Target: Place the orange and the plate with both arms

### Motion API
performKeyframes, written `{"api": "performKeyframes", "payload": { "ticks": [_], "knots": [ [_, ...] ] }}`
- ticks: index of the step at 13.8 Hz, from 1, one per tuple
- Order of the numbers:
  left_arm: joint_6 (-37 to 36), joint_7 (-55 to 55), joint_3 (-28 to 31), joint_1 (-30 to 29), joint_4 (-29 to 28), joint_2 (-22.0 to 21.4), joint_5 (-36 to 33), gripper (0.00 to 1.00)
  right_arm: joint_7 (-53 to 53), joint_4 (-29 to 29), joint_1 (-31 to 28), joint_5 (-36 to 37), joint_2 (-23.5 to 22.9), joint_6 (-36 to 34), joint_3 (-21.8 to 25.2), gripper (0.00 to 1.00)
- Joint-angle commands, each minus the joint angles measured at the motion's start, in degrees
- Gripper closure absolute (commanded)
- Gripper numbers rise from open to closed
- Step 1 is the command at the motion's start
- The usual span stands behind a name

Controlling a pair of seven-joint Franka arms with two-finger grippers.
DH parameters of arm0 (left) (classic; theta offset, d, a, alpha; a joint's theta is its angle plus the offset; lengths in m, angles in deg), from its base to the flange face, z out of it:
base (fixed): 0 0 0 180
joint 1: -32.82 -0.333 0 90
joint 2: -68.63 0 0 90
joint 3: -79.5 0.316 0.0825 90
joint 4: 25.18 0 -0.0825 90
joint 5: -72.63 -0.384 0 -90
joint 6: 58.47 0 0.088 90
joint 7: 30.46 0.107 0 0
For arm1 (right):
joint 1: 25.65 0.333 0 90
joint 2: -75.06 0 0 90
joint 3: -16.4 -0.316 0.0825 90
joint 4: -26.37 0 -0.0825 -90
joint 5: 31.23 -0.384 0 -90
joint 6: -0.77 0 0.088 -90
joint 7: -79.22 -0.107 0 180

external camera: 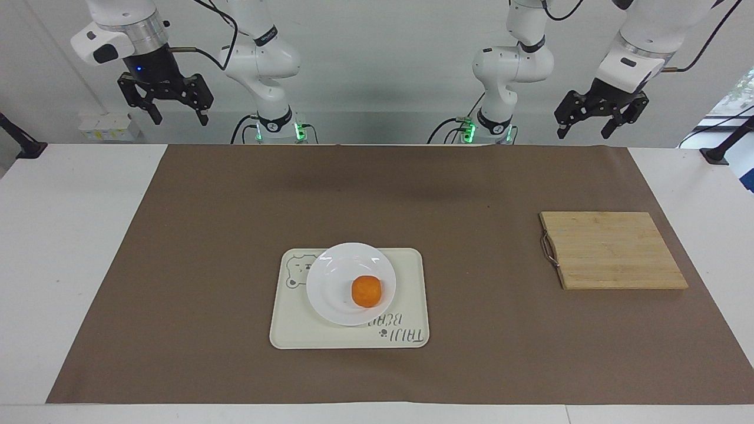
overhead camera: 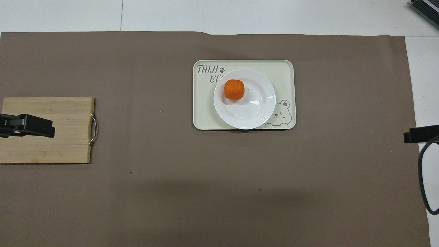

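Both pincers hang raised at the robots' own end of the surface, each empty with its fingers spread: left pincer up above the edge of the brown mat at the left arm's end, right pincer high at the right arm's end, off the mat. Neither touches anything; the left arm is moving, the right is still. Next out, a wooden cutting board with a small metal handle lies flat on the mat toward the left arm's end, bare. Farther from the robots, mid-surface, sits a cream tray with a bear drawing and lettering. White plate rests on the tray, shifted toward the bear end, its rim slightly overhanging the tray's edge nearest the robots. Orange sits on the plate, off centre, on the part farthest from the robots. Judgement: placing looks done, or not yet begun; cannot tell which from this layout. Handling notes: orange is light, firm, dimpled skin gives fair grip, but round, so it would roll if nudged or set down on a slope; take it across its widest part from above. Plate is stiff, glossy, slippery and breakable; only real purchase is the wide rim, pinched at the overhanging edge. Lifting the plate by one side would tip it and send the orange rolling off.
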Motion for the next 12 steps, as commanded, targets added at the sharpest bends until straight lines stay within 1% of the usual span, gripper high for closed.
{"api": "performKeyframes", "payload": {
  "ticks": [1, 3, 12],
  "knots": [
    [-2.61, 2.96, -0.48, 0.12, 0.3, -1.08, -1.77, 0.0, 1.1, 0.89, -0.21, 0.21, 0.88, -1.32, -0.25, 0.0],
    [-3.23, 3.14, -0.21, -0.23, 0.3, -1.52, -1.68, 0.0, 1.36, 0.89, -0.21, 0.3, 0.88, -1.15, -0.17, 0.0],
    [-0.94, 2.79, -0.04, -0.32, 0.12, -1.35, -0.8, 0.0, 2.93, 1.94, -0.47, 1.79, 0.79, 0.7, 0.01, 0.0]
  ]
}}
